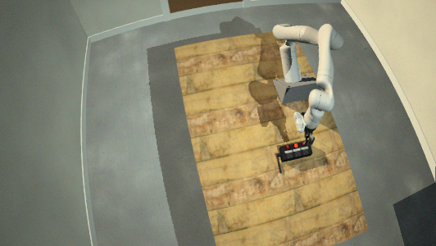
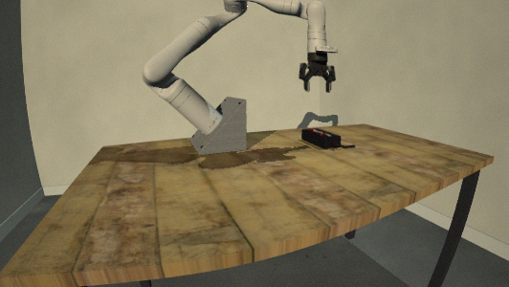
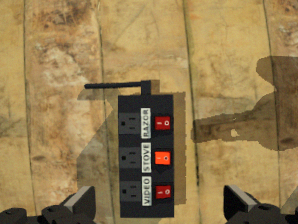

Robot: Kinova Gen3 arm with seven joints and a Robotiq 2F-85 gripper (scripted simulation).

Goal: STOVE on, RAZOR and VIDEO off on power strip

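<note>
Three red switches [image 3: 162,157] we see best in wrist view, the middle one brighter | power strip [image 2: 320,137] lies face up on bench [image 2: 201,206], near arm base [image 2: 225,129] | tool [image 2: 317,82] hangs above, fingers spread, holding nothing

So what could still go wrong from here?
The three red switches sit close together on the power strip, so the open gripper, hanging high above it, might press a neighbour on coming back down. The strip also lies loose on the table, so a sideways push might slide or tip it.
</note>
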